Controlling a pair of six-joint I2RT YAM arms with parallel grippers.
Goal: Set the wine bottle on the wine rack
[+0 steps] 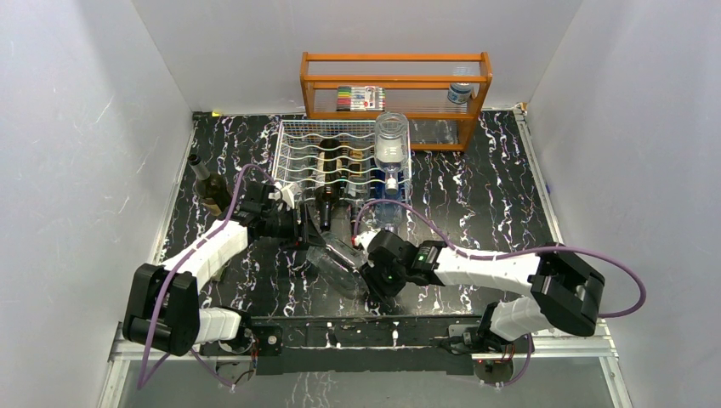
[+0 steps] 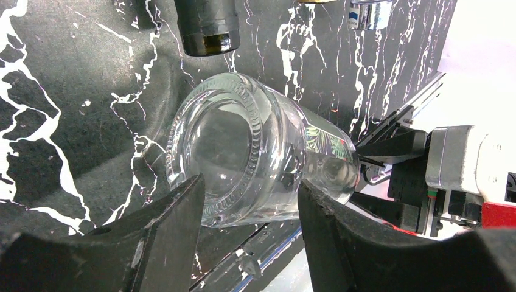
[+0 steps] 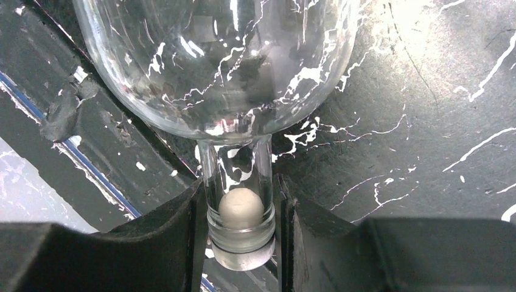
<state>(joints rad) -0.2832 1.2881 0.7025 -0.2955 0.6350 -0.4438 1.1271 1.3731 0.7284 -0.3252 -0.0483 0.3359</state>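
Observation:
A clear glass wine bottle (image 1: pixel 336 259) lies slanted low over the black marbled table, between my two grippers. In the left wrist view its round base (image 2: pixel 243 146) faces the camera, and my left gripper (image 2: pixel 249 182) is part open close to it. My right gripper (image 3: pixel 240 182) is shut on the corked neck of the bottle (image 3: pixel 225 73). In the top view the left gripper (image 1: pixel 302 238) is at the bottle's upper left end and the right gripper (image 1: pixel 370 268) at its lower right. The white wine rack (image 1: pixel 289 161) stands just behind them.
The rack holds a dark bottle (image 1: pixel 327 170) and a clear bottle (image 1: pixel 391 144) lies on top of it. A dark bottle (image 1: pixel 208 183) stands at the left wall. An orange wooden shelf (image 1: pixel 395 81) sits at the back. The table's metal front rail (image 1: pixel 357 327) runs close below the grippers.

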